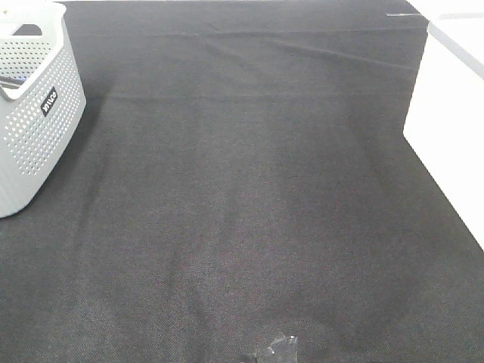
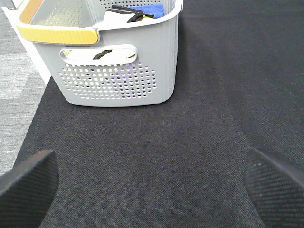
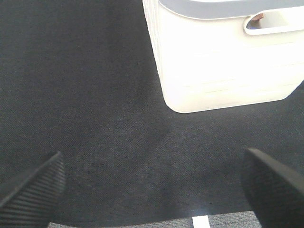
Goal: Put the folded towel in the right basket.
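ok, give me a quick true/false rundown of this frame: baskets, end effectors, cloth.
1. The grey perforated basket sits at the left edge of the black cloth. True.
2. The white basket has perforated walls. False: its walls show no holes.
3. The left end effector grips the yellow handle. False: it is open, short of the basket.
4. The right end effector is open and holds nothing. True.
5. The grey basket is empty. False: blue and white items lie inside.
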Controlling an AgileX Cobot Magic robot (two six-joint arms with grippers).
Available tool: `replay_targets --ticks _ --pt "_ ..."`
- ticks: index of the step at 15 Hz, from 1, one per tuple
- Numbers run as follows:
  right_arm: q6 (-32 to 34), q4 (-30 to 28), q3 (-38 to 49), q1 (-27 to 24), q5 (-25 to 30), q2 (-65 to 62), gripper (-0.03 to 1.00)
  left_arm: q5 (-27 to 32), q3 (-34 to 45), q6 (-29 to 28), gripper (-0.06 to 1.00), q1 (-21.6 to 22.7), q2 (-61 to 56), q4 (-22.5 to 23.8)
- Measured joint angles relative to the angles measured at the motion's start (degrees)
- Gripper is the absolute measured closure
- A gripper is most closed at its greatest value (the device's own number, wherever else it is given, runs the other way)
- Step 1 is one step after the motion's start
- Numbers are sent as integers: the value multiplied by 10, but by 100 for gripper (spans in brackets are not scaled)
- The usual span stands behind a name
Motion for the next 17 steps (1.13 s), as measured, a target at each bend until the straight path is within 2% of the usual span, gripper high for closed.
replay_targets --ticks 17 --pt "0 3 0 7 0 0 0 0 0 0 -5 0 0 0"
